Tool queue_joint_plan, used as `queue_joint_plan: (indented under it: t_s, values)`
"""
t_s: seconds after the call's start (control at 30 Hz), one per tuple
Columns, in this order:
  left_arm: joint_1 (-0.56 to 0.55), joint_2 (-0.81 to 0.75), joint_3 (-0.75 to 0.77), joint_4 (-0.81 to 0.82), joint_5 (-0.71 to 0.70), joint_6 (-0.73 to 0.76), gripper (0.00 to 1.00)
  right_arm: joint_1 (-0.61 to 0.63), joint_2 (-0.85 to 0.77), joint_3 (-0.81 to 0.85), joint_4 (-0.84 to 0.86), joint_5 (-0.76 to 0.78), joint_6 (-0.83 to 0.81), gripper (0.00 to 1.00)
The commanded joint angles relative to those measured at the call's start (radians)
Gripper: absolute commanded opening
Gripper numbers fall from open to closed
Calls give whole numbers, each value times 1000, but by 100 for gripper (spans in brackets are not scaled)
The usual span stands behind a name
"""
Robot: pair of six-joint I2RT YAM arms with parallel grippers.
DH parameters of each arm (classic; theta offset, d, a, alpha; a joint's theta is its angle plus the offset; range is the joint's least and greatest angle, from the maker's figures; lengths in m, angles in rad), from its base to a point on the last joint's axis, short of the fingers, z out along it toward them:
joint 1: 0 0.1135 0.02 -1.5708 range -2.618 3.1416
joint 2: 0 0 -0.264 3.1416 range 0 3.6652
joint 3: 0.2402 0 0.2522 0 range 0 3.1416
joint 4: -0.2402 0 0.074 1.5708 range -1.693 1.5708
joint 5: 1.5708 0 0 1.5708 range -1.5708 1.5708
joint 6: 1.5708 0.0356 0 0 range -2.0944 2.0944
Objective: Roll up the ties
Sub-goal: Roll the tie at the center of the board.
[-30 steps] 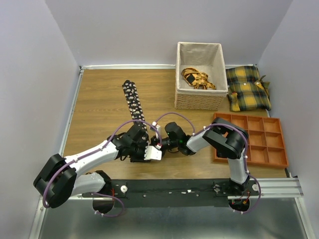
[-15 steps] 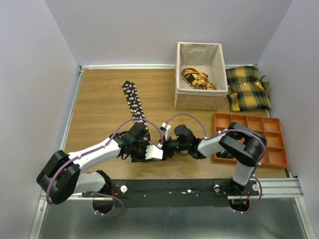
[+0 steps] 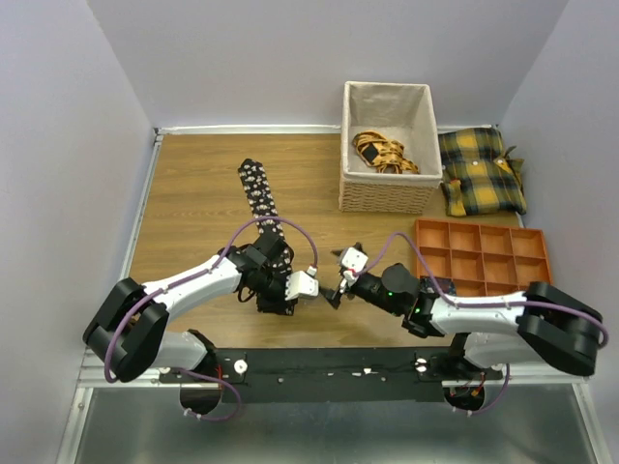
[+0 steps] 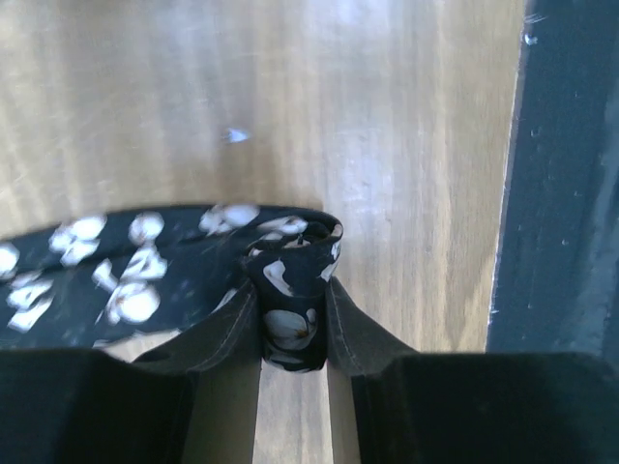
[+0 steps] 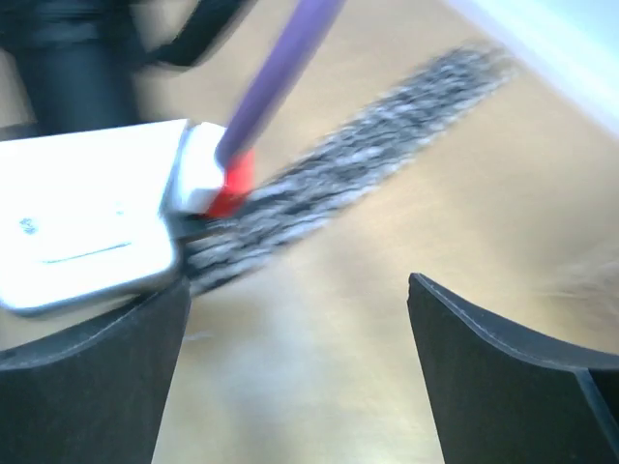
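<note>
The tie [image 3: 259,198] stretches toward the table's [image 3: 184,213] far edge, its started coil by the near edge, pinched in my left pincer [image 4: 293,324]. My right pincer [image 5: 300,329] is spread, empty. One slip and that loose coil could unwind.

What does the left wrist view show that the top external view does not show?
Only the left wrist view: the left end effector pinching the folded end of the tie. Only the top external view: the tie's flat far end, the open right end effector, basket, orange tray, plaid cushions. Both: the flowered tie on the wooden table.
</note>
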Motion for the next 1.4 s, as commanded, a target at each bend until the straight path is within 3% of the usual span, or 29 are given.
queue_joint_plan:
  t_s: [0.0,0.1,0.33,0.37,0.47,0.6,0.63,0.7,0.73,0.87,0.93,1.17,1.37]
  values:
    - [3,10,36,42,14,-105,25,-19,-106,12,262,546,-308,100]
    - [5,21,69,59,24,-177,25,-36,-149,-33,288,421,-173,100]
    - [20,85,56,32,48,-87,25,-34,-337,-120,-93,-51,-153,96]
    - [61,96,54,34,101,-49,25,-34,-364,-122,-224,-97,-104,95]
    - [101,145,73,-3,207,10,25,-36,-417,-172,-247,-203,-49,95]
    - [106,217,131,-98,257,111,25,-31,-269,-154,-149,-279,45,95]
    - [107,242,145,-124,269,130,25,-24,-165,-148,-120,-311,48,100]
    - [117,262,168,-190,281,163,25,43,-51,-131,2,-296,71,100]
    - [120,272,169,-197,280,177,25,68,81,-123,58,-291,65,100]
    - [126,269,159,-213,263,196,25,133,353,-97,416,-239,88,100]
    - [130,268,162,-221,258,197,25,143,412,-77,483,-227,93,100]
    - [141,262,163,-231,258,203,25,212,518,18,467,-26,13,99]
    - [143,257,159,-221,257,199,25,214,537,49,410,-16,-45,94]
